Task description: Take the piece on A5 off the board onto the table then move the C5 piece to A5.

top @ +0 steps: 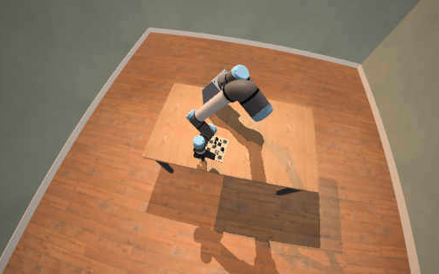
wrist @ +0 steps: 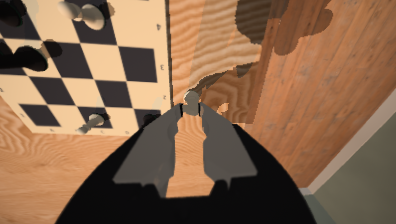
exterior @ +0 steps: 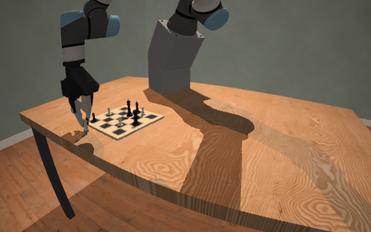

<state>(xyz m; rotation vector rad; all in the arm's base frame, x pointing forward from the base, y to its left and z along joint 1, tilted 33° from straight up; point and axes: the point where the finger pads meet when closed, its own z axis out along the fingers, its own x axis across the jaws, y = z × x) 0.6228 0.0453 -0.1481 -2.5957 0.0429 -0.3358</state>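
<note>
— Top view? 
— The arm hides the claw beside the chessboard.

— Exterior? 
— Claw low over the tabletop, off the board's edge.

— Wrist? 
— Claw pinches a pale pawn by its head, over bare wood.

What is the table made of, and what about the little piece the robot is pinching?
The table looks like wood with a smooth, light finish: wavy grain lines and ring patterns run across its top. The small pale piece held in the gripper looks like smooth painted wood or plastic; it is plain, grey-white and rounded, with no grain showing, so I can't say which.
</note>
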